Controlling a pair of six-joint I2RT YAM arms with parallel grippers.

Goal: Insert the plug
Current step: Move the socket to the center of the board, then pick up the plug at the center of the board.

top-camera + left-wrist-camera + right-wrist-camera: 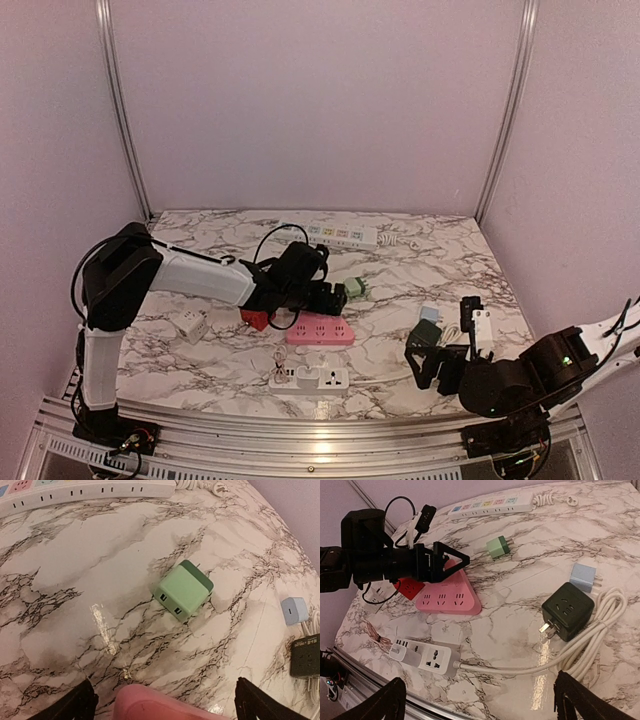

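top external: left gripper (335, 296) hangs low over the marble table (410, 268), jaws spread and empty, just short of the green charger plug (354, 289). the pink power strip (320, 329), judged the likely socket, lies just beside it. right gripper (430, 365) sits at the near right, well apart.

left wrist: the plug (182, 591) lies loose, prongs on the far side, untouched and centred ahead of the wide fingers (75, 707). this looks like alignment for a pick.

right wrist: its own fingers (375, 705) stand wide and hold nothing, clear of the work.
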